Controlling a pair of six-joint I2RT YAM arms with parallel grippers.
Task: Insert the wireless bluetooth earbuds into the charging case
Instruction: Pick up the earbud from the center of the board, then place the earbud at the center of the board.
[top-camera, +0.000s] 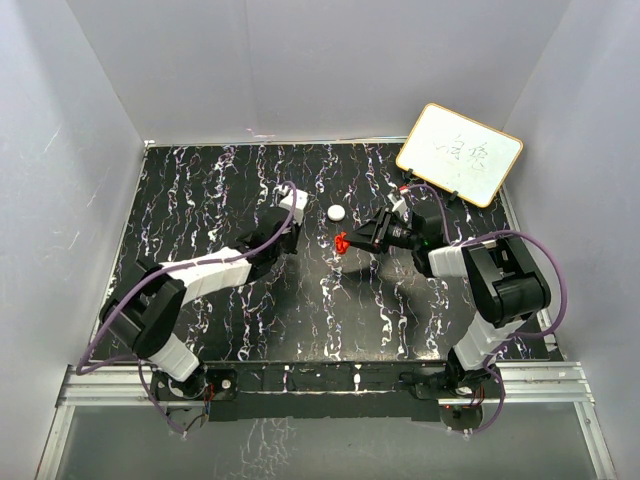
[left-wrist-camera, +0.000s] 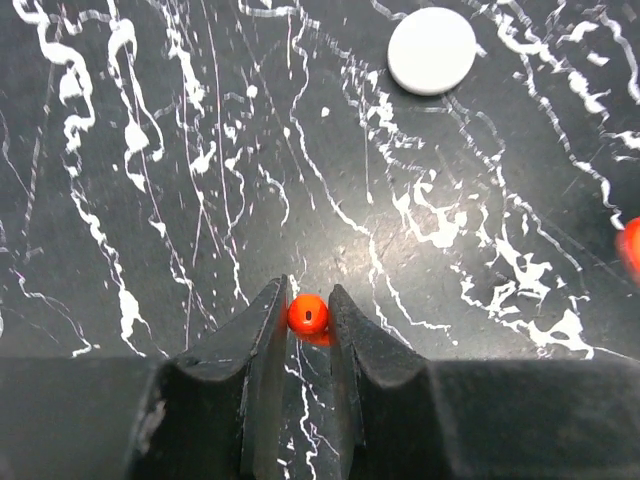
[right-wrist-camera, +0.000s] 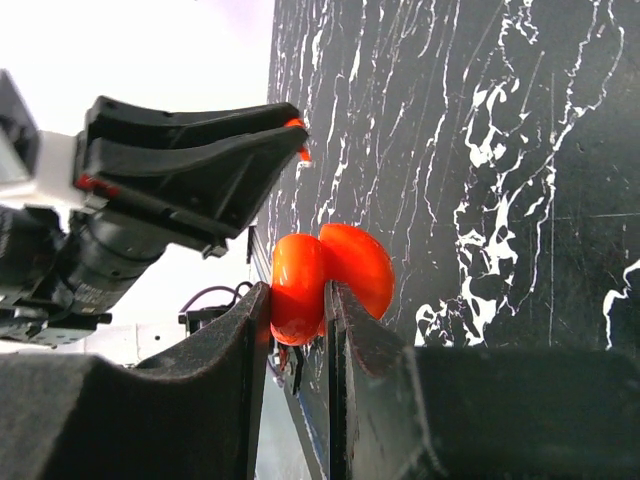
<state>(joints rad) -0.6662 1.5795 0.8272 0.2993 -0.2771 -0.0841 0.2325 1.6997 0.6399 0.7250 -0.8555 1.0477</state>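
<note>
Left claw (left-wrist-camera: 307, 290) pinches a tiny red earbud (left-wrist-camera: 308, 314) near the white disc (left-wrist-camera: 432, 50). Right claw (right-wrist-camera: 298, 292), also near the disc, grips a red charging case (right-wrist-camera: 355, 262).

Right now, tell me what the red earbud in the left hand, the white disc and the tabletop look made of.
Red earbud in the left hand: likely smooth glossy plastic, with a soft highlight. White disc: probably matte plastic, flat even white. Tabletop: dark marble-look surface, white veins; stone or printed laminate, cannot tell.
</note>
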